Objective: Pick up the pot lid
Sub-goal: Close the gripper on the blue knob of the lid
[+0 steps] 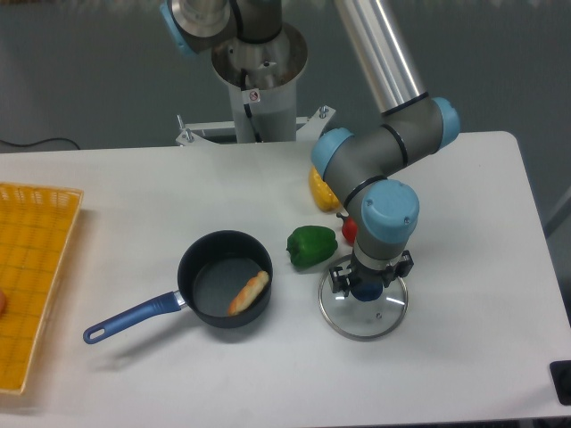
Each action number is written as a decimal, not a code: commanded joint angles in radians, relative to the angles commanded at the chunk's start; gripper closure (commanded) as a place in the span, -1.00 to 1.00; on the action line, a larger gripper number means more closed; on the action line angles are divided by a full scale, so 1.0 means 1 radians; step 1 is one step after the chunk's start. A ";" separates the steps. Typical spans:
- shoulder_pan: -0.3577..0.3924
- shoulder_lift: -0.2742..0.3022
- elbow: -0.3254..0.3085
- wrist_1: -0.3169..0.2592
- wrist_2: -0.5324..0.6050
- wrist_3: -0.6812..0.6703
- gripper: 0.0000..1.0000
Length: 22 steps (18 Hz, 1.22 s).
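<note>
Yellow plastic crate (55,203) runs off the left edge lol, and the grey-blue arm (385,209) covers part of the clear glass lid (361,323).

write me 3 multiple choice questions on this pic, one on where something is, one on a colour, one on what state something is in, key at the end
1. Where is the long tan item?
A) on the glass lid
B) inside the black pot
C) in the yellow crate

2. What colour is the pot's long handle?
A) red
B) green
C) blue

3. What state is the pot in?
A) uncovered
B) covered by the lid
C) turned upside down

Key:
1 B: the tan item lies within the pot's rim.
2 C: the handle reaching out from the pot is plainly blue.
3 A: the pot's inside shows, and the lid lies off to one side of it.
</note>
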 joint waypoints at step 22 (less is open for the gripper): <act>0.000 0.017 0.008 -0.002 -0.003 0.002 -0.08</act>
